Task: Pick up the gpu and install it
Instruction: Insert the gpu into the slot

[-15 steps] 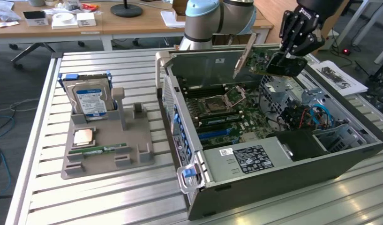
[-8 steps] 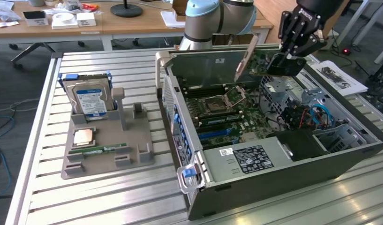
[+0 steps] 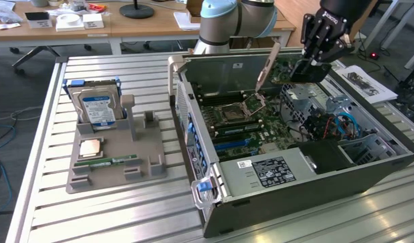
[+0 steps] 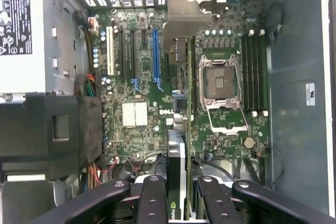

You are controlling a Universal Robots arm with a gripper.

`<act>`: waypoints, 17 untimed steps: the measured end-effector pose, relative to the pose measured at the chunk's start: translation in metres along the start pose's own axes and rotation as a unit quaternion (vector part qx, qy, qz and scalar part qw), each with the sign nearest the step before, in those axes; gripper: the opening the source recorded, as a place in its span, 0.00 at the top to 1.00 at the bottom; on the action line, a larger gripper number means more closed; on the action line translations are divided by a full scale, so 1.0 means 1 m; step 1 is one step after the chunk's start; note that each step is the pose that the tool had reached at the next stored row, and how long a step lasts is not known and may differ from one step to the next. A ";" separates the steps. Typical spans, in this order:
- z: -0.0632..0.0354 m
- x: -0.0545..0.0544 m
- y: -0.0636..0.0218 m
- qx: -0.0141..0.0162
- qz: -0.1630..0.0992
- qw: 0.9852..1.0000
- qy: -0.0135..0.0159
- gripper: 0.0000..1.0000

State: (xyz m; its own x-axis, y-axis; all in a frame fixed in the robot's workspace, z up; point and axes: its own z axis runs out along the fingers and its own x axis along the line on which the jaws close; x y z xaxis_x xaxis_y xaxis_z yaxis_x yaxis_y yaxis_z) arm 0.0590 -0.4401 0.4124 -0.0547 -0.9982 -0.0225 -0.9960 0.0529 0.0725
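My gripper [image 3: 308,71] hangs over the open computer case [image 3: 369,172], shut on the gpu [image 3: 283,73]. The card is held on edge, its long pale metal bracket [image 3: 267,68] slanting down toward the motherboard [image 3: 240,126]. In the wrist view the gpu [image 4: 176,166] is edge-on between my black fingers [image 4: 152,198], and its bracket [image 4: 184,19] points away from me. It hovers above the board, between the blue slot [image 4: 156,56] and the open CPU socket [image 4: 220,90], touching neither.
A power supply [image 3: 267,169] and a black shroud [image 3: 325,154] fill the near end of the case. On the exterior view's left, a grey fixture [image 3: 112,169] holds a hard drive [image 3: 95,106], a CPU [image 3: 91,147] and a RAM stick [image 3: 115,161].
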 end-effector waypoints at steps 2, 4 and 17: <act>0.0009 0.000 0.0000 0.005 -0.005 1.000 0.000 0.73; 0.0017 0.000 0.0001 0.012 -0.009 1.000 0.000 0.73; 0.0052 0.001 0.0196 0.021 -0.013 1.000 0.000 0.73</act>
State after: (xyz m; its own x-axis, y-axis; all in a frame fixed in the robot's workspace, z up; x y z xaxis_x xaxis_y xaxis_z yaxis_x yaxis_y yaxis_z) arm 0.0391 -0.4396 0.4086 -0.0281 -0.9993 -0.0242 -0.9992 0.0273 0.0297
